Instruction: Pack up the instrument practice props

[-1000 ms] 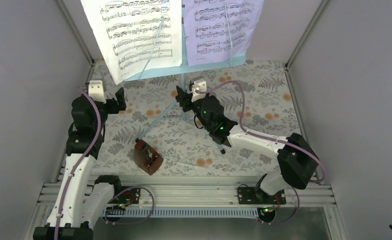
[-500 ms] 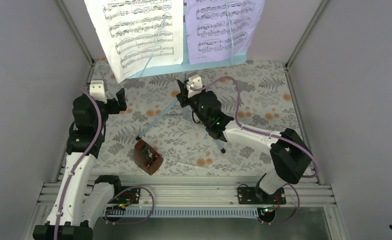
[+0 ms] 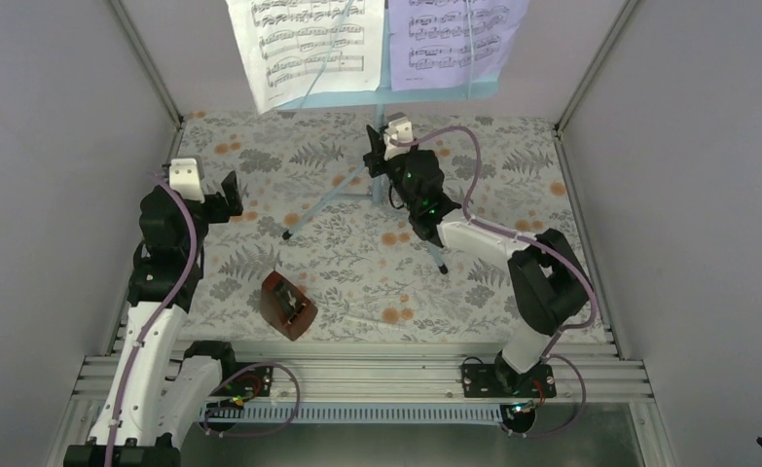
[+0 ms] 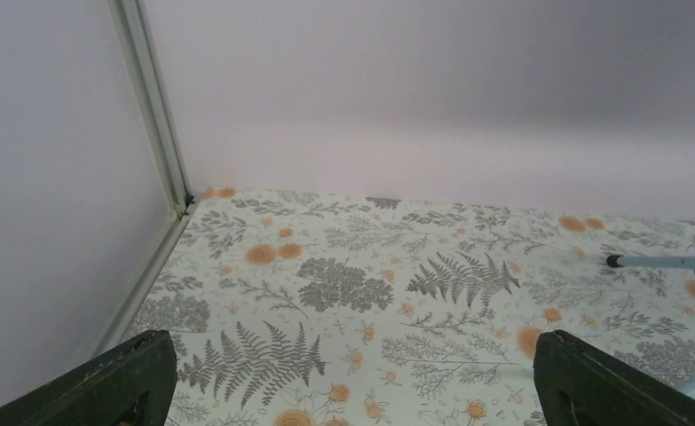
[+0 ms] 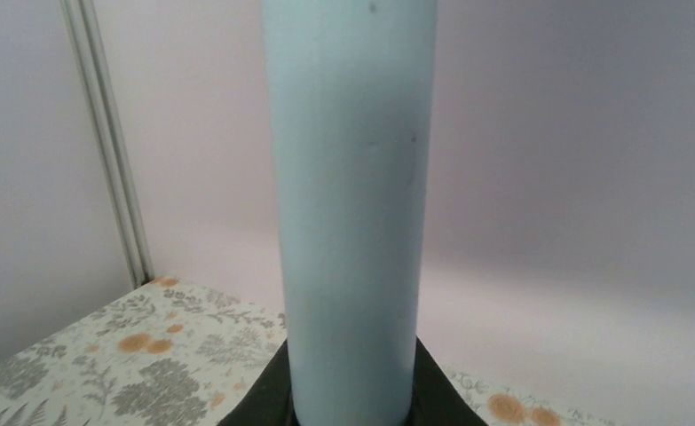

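Nearest, by the front rail (image 3: 377, 370): metronome (image 3: 287, 306) on the flowered table (image 3: 523, 185), apart from both arms. At left, mid-table: left gripper (image 3: 213, 197), spread wide, holding nothing, above the cloth. Farther back, right gripper (image 3: 381, 163) pinched narrow around the pole (image 5: 352, 177) of the stand (image 3: 330, 202). Farthest, up at the back: white page (image 3: 304, 44) and lavender page (image 3: 450, 39) side by side on the stand.

One music stand (image 3: 326, 209), two sheet-music pages (image 3: 308, 44), one metronome (image 3: 287, 306).
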Robot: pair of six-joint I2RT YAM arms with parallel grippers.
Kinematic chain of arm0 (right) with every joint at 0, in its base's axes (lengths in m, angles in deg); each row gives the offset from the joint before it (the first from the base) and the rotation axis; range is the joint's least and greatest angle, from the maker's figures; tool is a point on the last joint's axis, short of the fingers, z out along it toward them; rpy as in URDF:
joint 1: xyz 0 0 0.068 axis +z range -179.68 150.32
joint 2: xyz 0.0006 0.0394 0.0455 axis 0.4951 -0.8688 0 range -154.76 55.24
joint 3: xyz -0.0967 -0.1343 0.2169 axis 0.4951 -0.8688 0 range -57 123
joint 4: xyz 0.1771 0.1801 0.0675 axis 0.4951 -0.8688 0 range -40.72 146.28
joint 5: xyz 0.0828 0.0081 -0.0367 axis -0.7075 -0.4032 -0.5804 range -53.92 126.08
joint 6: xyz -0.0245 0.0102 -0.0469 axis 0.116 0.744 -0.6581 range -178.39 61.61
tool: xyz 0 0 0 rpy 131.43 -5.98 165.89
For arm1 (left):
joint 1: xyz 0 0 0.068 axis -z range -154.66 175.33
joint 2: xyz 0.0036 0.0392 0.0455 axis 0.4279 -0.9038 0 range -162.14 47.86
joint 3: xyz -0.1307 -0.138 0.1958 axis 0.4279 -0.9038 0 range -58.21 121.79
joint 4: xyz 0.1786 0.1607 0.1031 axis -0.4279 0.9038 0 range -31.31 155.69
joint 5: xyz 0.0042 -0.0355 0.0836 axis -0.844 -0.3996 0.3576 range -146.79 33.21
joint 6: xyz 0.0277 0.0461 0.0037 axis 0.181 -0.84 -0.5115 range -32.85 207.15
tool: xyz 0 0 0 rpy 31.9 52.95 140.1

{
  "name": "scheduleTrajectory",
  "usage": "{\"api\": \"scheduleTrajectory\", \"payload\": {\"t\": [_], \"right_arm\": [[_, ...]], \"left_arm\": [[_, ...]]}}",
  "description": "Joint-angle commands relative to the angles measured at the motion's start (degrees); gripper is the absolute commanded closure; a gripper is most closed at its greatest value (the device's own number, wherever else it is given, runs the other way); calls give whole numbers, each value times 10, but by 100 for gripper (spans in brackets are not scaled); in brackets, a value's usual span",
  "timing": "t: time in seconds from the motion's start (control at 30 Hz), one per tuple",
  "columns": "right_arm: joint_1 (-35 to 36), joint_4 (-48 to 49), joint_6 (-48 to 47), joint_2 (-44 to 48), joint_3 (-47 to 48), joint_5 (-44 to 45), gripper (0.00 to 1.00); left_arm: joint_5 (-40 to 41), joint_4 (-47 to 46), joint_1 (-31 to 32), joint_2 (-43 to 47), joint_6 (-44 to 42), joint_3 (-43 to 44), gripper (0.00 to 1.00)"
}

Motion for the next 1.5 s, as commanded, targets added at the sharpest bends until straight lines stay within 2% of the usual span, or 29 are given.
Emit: {"api": "scheduleTrajectory", "payload": {"t": [0.0, 0.2, 0.43, 0.6, 0.7, 0.83, 0.87, 1.03, 1.13, 1.3, 1.47], "right_arm": [[-51, 14, 8, -49, 36, -38, 96], [-94, 4, 9, -121, 104, -111, 96], [-117, -8, 3, -188, 180, -143, 96], [-121, -6, -3, -195, 188, -151, 96], [-122, -13, -3, -181, 180, -165, 82], [-122, -11, -1, -135, 144, -167, 55], [-122, -10, -2, -114, 124, -167, 46], [-126, -21, -8, -31, 61, -166, 18], [-128, -57, -7, 12, 35, -169, 10], [-128, -106, 12, 124, -38, -159, 4], [-126, -248, 72, 206, -11, -174, 3]], "left_arm": [[24, -13, 1, -2, -7, -4, 0], [45, -24, 1, 7, -13, -13, 0], [63, -32, 1, 7, -16, -17, 0], [57, -35, 1, 7, -18, -19, 0], [56, -35, 0, 6, -18, -19, 0], [56, -33, 1, 6, -16, -17, 0], [57, -33, 1, 7, -15, -17, 0], [56, -29, 1, 8, -11, -16, 0], [53, -25, 1, 7, -10, -14, 0], [54, -22, 2, 8, -9, -14, 0], [51, -17, 2, 10, -3, -10, 0]]}}
